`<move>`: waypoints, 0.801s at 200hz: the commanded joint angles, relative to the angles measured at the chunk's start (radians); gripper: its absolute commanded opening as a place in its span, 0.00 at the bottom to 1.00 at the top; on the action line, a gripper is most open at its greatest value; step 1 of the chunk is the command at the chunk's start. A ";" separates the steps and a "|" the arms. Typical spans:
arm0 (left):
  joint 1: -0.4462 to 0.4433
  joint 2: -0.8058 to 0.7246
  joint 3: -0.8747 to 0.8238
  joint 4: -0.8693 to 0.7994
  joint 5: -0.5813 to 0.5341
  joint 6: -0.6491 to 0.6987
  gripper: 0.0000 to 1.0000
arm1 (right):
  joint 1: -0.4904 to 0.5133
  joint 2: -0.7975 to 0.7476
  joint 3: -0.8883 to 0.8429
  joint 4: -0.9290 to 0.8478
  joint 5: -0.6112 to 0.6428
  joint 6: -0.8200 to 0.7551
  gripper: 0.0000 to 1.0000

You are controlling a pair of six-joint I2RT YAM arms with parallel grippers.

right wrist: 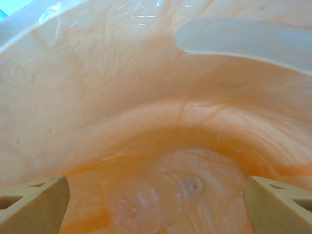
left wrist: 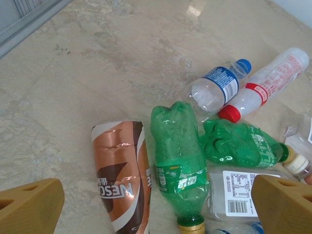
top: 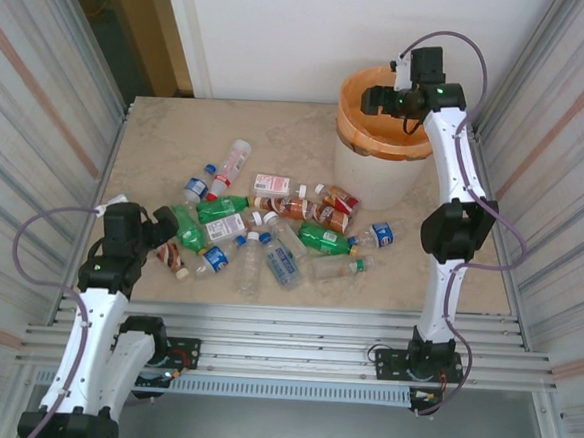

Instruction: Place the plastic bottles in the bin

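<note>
Thin plastic bottles (top: 323, 239) look empty: light, crushable, slick; scattered mid-desk (top: 167, 140), one clear bottle (right wrist: 146, 202) down in the bin (top: 365, 174); pinch across the labelled belly, not the cap; left claw (left wrist: 156, 204) spread over a green bottle (left wrist: 178, 156); right claw (top: 380, 102) spread above bin, empty.

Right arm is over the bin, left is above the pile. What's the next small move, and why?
Probably lower the left gripper onto the green bottle and close. That bottle lies roughly centred between its wide-open fingers, beside the brown Nescafe bottle. The right gripper is open over the bin, with a clear bottle lying inside, so that arm carries nothing.
</note>
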 commanded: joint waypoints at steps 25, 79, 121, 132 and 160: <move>0.052 0.056 -0.011 -0.019 0.034 -0.022 0.99 | 0.004 -0.133 0.028 -0.020 0.038 -0.018 0.95; 0.079 0.203 -0.038 0.065 0.119 -0.038 0.97 | 0.006 -0.285 -0.067 -0.014 0.118 0.028 0.98; 0.100 0.358 -0.026 0.118 0.150 -0.038 0.92 | 0.006 -0.479 -0.308 0.089 0.167 0.067 0.99; 0.105 0.388 -0.026 0.126 0.151 -0.040 0.90 | 0.006 -0.542 -0.391 0.132 0.176 0.074 0.99; 0.118 0.440 -0.036 0.153 0.152 -0.057 0.85 | 0.010 -0.681 -0.587 0.212 0.205 0.095 0.98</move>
